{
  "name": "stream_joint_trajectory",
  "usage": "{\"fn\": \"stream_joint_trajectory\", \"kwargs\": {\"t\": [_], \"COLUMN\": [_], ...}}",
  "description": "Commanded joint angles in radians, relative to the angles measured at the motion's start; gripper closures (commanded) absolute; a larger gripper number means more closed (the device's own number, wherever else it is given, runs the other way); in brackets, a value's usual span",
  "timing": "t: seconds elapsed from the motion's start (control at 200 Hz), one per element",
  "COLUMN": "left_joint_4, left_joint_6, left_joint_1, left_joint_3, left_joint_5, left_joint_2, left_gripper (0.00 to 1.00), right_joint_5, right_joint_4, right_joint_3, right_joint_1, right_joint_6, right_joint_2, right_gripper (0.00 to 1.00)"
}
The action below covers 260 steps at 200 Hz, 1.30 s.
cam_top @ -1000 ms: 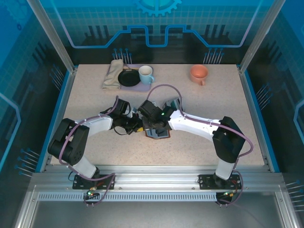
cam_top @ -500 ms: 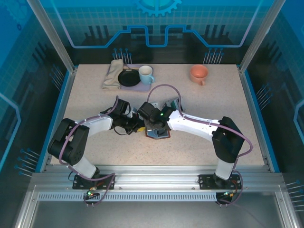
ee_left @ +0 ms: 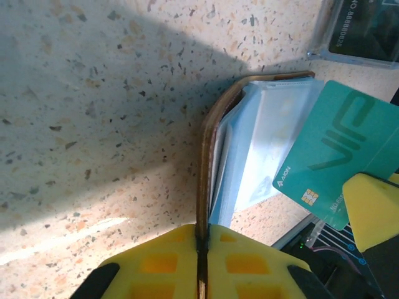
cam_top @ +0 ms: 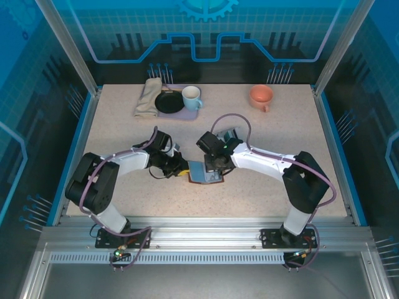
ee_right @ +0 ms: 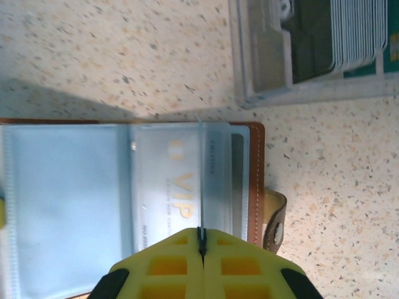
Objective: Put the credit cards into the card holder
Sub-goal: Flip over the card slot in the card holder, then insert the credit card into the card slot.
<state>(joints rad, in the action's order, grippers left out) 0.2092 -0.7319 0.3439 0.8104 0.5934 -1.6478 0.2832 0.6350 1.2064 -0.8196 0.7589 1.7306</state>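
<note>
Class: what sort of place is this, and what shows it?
Probably a robotics test cell: left arm and right arm bolted to an aluminium rail, blue printed enclosure walls, an orange cup staged on the table.

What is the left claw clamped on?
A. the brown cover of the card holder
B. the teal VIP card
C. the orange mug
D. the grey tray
A: in the left wrist view the left claw pinches the brown edge of the card holder, while the teal card lies farther off, clear of its tips.
</note>
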Motion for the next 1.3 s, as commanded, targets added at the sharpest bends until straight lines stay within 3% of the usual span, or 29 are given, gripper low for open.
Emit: {"fn": "stream_joint_trajectory", "kwargs": {"t": [0.0,0.33,0.585,0.77,0.99,1.295], "left_joint_4": [0.061,0.122,0.131,0.133,0.139,0.152], "left_joint_6": [0.060,0.121,0.128,0.133,0.143,0.141], "left_joint_1": [-0.006,-0.005,-0.003,0.001,0.013,0.023], "left_joint_3": [0.033,0.071,0.073,0.064,0.065,0.063], "left_joint_5": [-0.022,-0.070,-0.086,-0.094,-0.110,-0.140], "left_joint_2": [-0.033,-0.073,-0.085,-0.095,-0.098,-0.092], "left_gripper": [0.88,0.84,0.82,0.74,0.88,0.80], "right_joint_5": [-0.096,-0.299,-0.361,-0.404,-0.442,-0.519], "right_joint_4": [-0.043,-0.189,-0.288,-0.364,-0.457,-0.578], "right_joint_3": [-0.005,-0.036,-0.133,-0.213,-0.275,-0.319], "right_joint_1": [0.008,0.054,0.087,0.110,0.122,0.145], "right_joint_6": [-0.008,0.018,0.060,0.090,0.127,0.155], "right_joint_2": [-0.021,-0.031,-0.014,-0.011,0.010,0.044], "right_gripper": [0.99,0.98,0.98,0.99,0.99,1.00]}}
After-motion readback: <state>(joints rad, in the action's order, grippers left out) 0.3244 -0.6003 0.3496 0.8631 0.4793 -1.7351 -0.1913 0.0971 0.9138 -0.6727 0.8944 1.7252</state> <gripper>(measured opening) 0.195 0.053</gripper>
